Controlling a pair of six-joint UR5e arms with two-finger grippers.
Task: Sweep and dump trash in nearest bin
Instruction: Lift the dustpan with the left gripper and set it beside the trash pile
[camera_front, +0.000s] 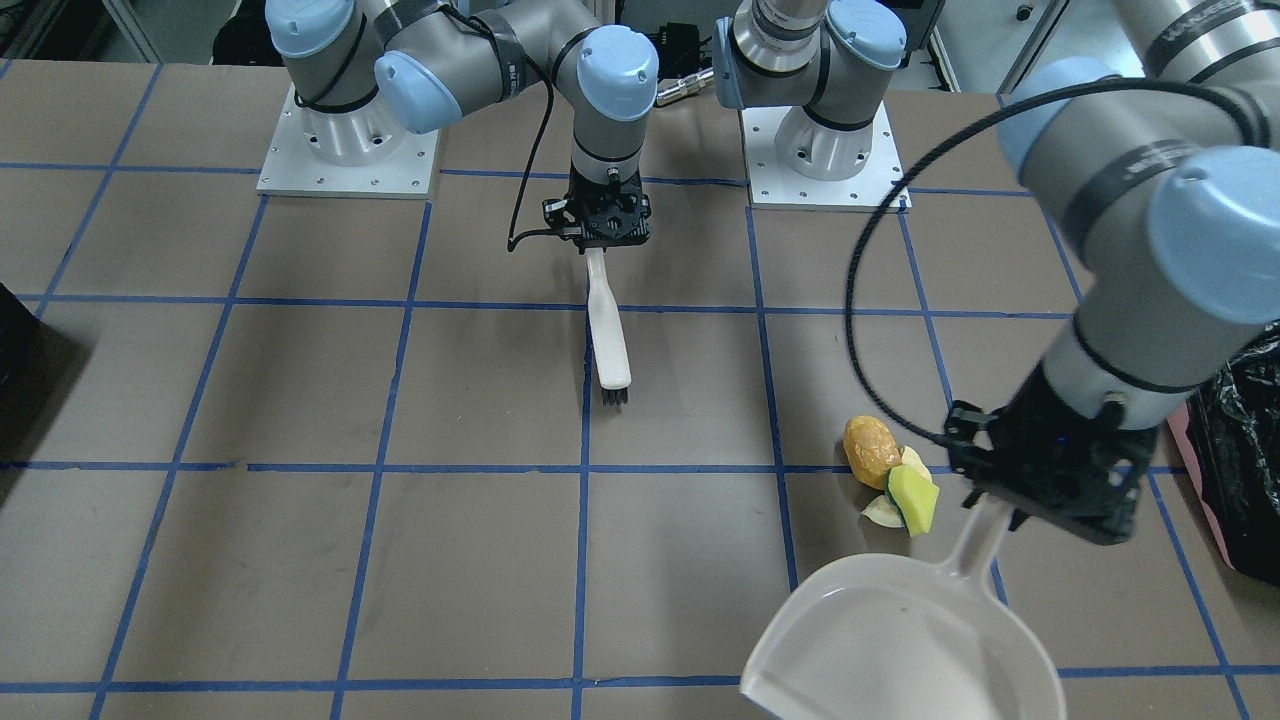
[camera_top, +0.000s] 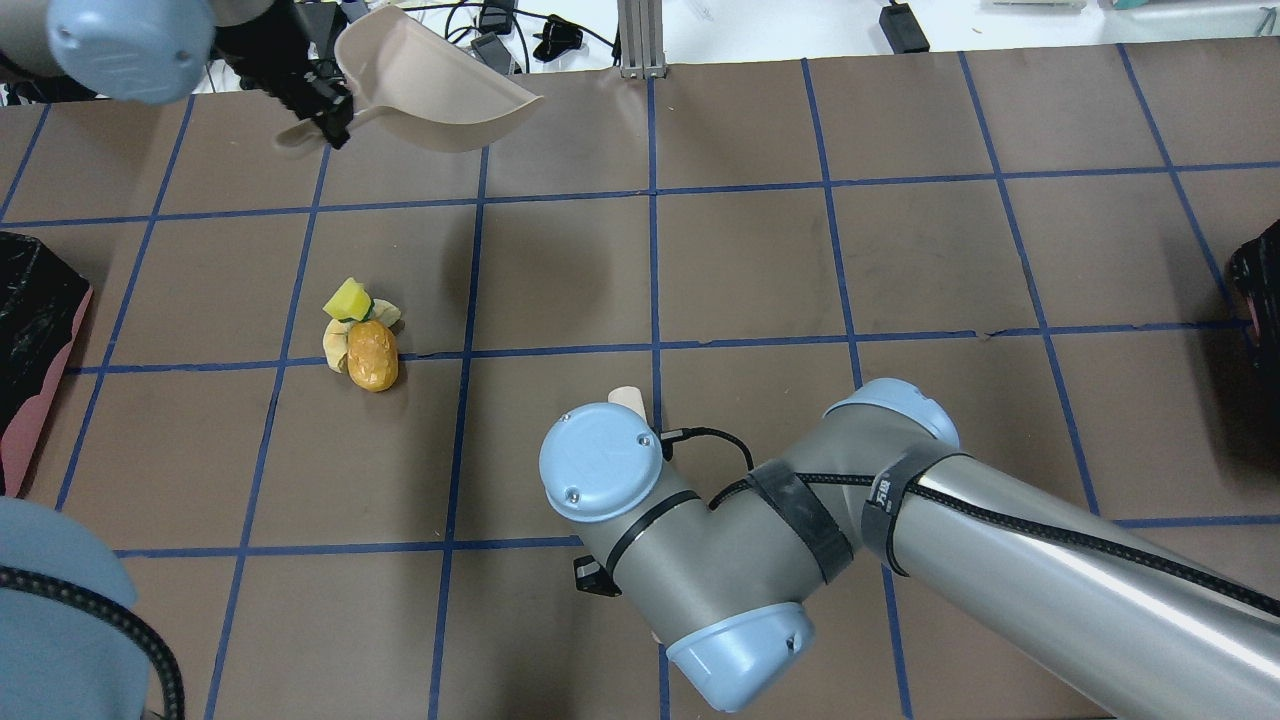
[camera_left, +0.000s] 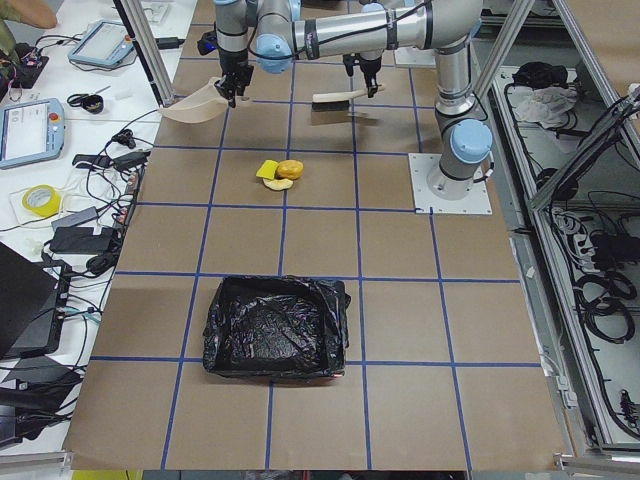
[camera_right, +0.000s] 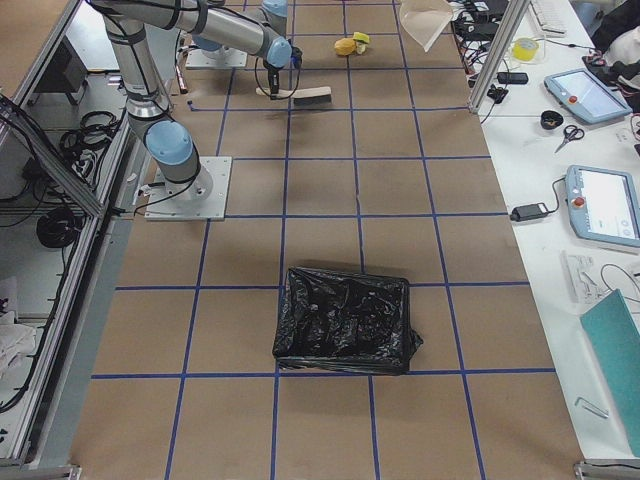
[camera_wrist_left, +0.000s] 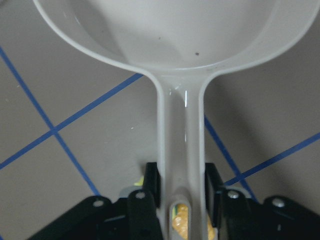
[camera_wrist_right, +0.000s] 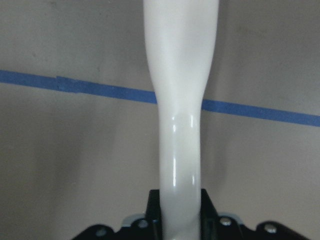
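The trash (camera_front: 890, 470) is a small pile on the table: an orange-brown lump, a yellow-green wedge and pale scraps. It also shows in the overhead view (camera_top: 362, 335). My left gripper (camera_front: 1040, 490) is shut on the handle of the white dustpan (camera_front: 900, 640) and holds it above the table, just beyond the pile; the left wrist view shows the handle (camera_wrist_left: 180, 140) between the jaws. My right gripper (camera_front: 600, 215) is shut on a white brush (camera_front: 610, 330), bristles down, well apart from the pile. The pink-sided bin (camera_top: 30, 330) with a black bag stands at the table's left end.
A second black-bagged bin (camera_top: 1260, 280) stands at the table's right end. The brown table (camera_top: 740, 270) has blue tape grid lines. My right arm's elbow (camera_top: 700, 540) hides its gripper in the overhead view. Cables and tablets lie beyond the far edge (camera_left: 60, 110).
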